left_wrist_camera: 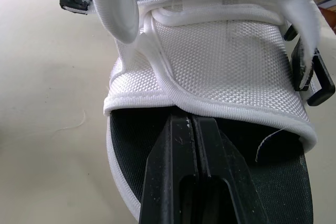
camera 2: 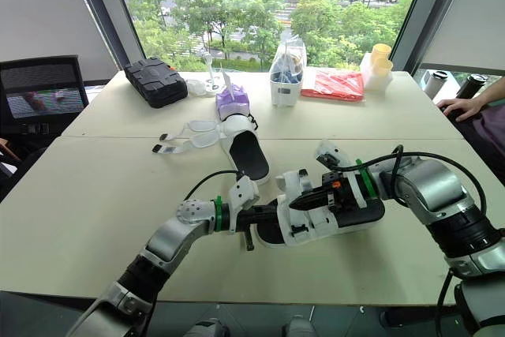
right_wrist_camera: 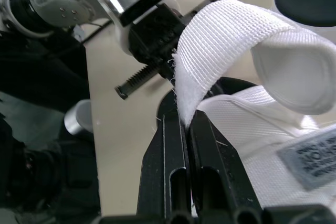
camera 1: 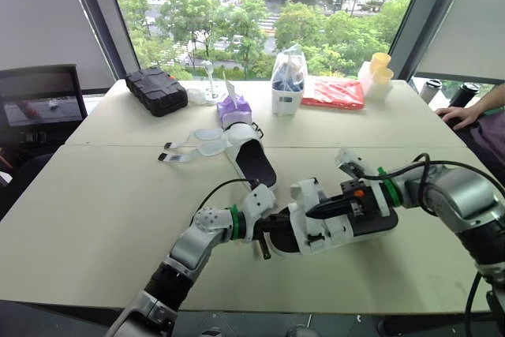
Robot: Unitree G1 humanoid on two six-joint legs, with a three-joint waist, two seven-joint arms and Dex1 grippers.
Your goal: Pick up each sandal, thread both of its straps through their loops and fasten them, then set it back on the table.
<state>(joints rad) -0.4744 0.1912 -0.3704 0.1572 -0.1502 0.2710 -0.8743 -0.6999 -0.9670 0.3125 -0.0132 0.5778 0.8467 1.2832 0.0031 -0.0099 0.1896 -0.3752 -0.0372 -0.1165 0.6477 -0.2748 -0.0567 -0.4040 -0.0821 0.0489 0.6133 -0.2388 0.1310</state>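
Sandal (camera 1: 335, 230): white woven upper, black footbed, black buckles, at front centre of the table (camera 1: 102, 195) btwn both arms. R gripper (right_wrist_camera: 186, 114) is pinched tight on its white strap (right_wrist_camera: 231, 40), which curls up over the upper. L gripper (left_wrist_camera: 191, 121) has fingers pressed together, tips under the upper's edge, nothing btwn them. 2nd sandal (camera 1: 252, 159) lies further back, straps splayed.

office, high window (camera 1: 260, 5), tables (camera 1: 95, 203), chair (camera 1: 39, 104)
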